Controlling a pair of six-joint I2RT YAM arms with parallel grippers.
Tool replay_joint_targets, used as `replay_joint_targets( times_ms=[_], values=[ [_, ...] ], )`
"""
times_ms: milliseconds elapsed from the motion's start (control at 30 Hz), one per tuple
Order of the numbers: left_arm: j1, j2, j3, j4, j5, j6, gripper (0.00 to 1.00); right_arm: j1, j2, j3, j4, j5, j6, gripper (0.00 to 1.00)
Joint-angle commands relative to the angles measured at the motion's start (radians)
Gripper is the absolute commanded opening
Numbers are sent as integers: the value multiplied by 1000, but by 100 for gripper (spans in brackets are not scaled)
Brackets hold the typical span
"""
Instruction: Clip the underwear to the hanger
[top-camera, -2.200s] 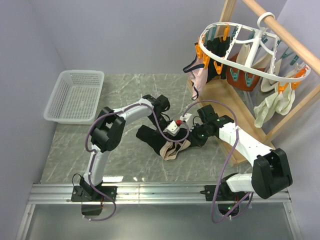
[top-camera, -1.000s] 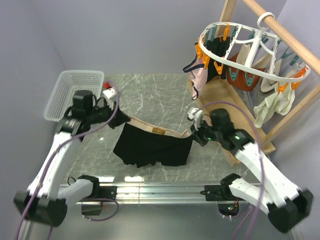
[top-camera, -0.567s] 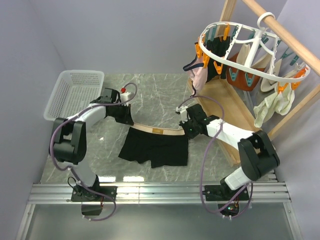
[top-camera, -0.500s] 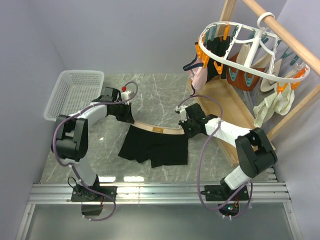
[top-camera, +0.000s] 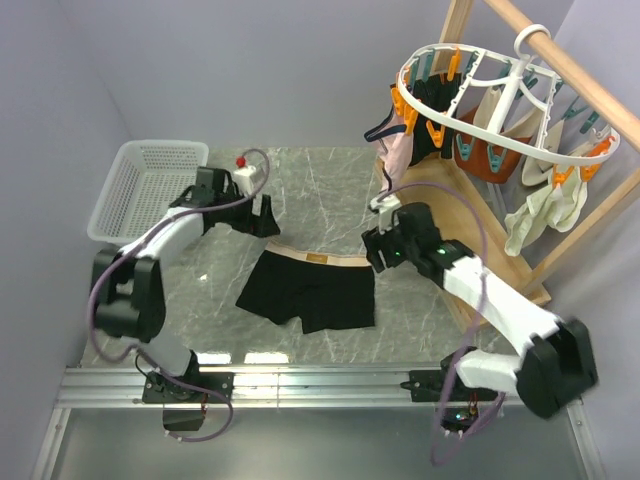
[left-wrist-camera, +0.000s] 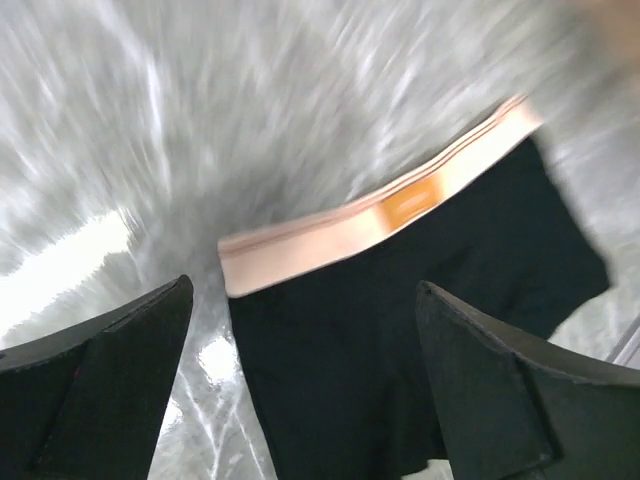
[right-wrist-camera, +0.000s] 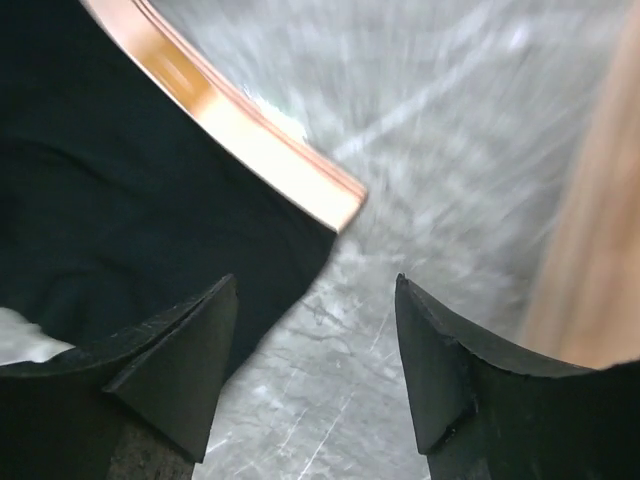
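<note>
Underwear (top-camera: 315, 295) lies flat (left gripper (top-camera: 267, 222), right gripper (top-camera: 373, 256) gaping).

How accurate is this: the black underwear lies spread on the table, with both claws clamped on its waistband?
Wrong on the grip: the underwear lies spread on the table, but both wrist views show the left claw and right claw open, off its waistband.

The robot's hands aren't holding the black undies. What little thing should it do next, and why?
Probably lift the open left gripper and right gripper away from the tan waistband. The black fabric boxer briefs lie flat on the marble table, unheld, away from the round white plastic hanger.
</note>
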Motion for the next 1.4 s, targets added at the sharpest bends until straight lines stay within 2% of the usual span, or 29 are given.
replay_joint_targets(
  times_ms=[0,167,267,367,400,433,500,533,567,633,667,700,733,833,900,933,1033,1200,1367],
  values=[
    [16,-191,11,56,82,-6,99,-3,-186,-35,19,-57,-39,72],
    [19,-322,54,64,102,-80,99,-2,-431,-73,8,-72,-93,80],
    [19,-400,36,131,145,-94,99,-2,-552,-79,-6,-78,-110,84],
    [18,-469,-7,284,155,-138,99,-2,-654,-90,6,-54,-75,98],
    [19,-480,-21,312,151,-203,99,-3,-674,-102,29,-40,-56,99],
    [19,-491,-36,417,154,-218,99,-2,-689,-101,32,0,-36,100],
    [19,-491,-39,464,235,-233,99,-3,-711,-69,1,5,-7,100],
    [5,-480,-32,494,277,-217,99,-2,-714,-53,-18,-26,-18,99],
    [-20,-459,-16,487,241,-222,99,-2,-708,-37,-33,-31,-10,98],
    [-148,-459,-11,482,117,-160,99,-3,-692,28,-72,-23,30,95],
    [-194,-477,-46,551,13,-137,99,-2,-665,83,-87,16,91,95],
    [-291,-485,-67,603,-41,-96,99,-3,-648,115,-122,30,115,95],
    [-339,-488,-82,646,-95,-83,99,-3,-631,146,-141,38,123,95],
    [-471,-437,-67,752,-178,-80,98,-9,-620,212,-120,69,232,95],
    [-537,-374,-36,835,-242,-127,93,-9,-619,243,-90,116,290,92],
    [-554,-353,-27,863,-261,-143,88,-9,-610,256,-84,120,313,88],
    [-619,-279,-24,988,-335,-160,85,-9,-541,324,-49,221,379,82],
    [-676,-172,-19,1206,-343,-241,82,-9,-444,490,-53,319,418,73],
    [-712,-10,86,1452,-332,-327,74,-23,-364,612,-50,350,426,68]
  ],
)
